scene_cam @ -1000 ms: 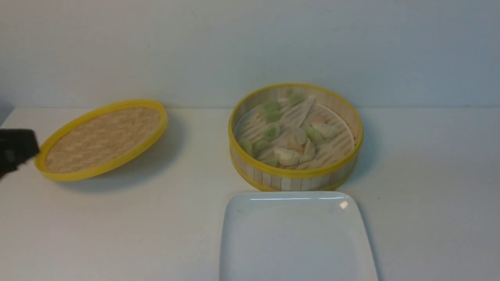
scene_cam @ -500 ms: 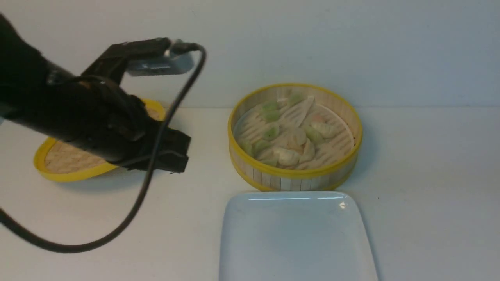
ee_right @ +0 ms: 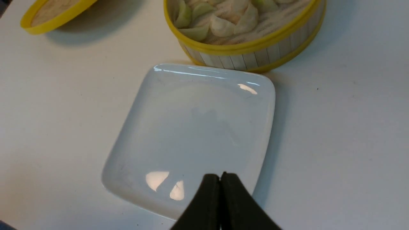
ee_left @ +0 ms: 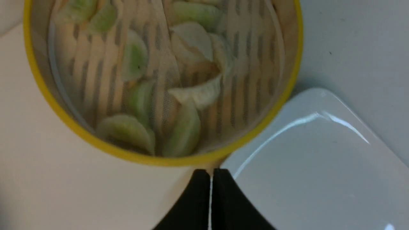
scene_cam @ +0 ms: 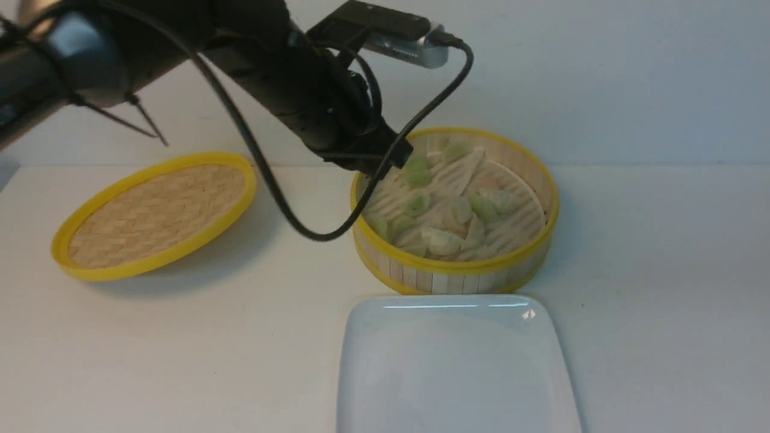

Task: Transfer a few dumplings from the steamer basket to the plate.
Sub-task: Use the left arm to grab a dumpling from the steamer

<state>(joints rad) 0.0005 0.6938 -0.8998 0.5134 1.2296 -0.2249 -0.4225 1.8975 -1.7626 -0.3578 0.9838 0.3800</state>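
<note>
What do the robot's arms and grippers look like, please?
The left arm is black and rounded, with a silver wrist camera and a looping black cable. The left gripper and right gripper have black fingers tapering to narrow tips.

Taking the steamer basket (scene_cam: 455, 272) as centre: dumplings (scene_cam: 442, 240) lying inside, plate (scene_cam: 457, 373) just in front, lid (scene_cam: 156, 216) apart to its left.

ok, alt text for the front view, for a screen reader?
The left gripper hangs at the far-left rim of the steamer basket, which holds white and green dumplings. The white plate sits bare just in front of the basket, and a woven lid lies to its left.
</note>
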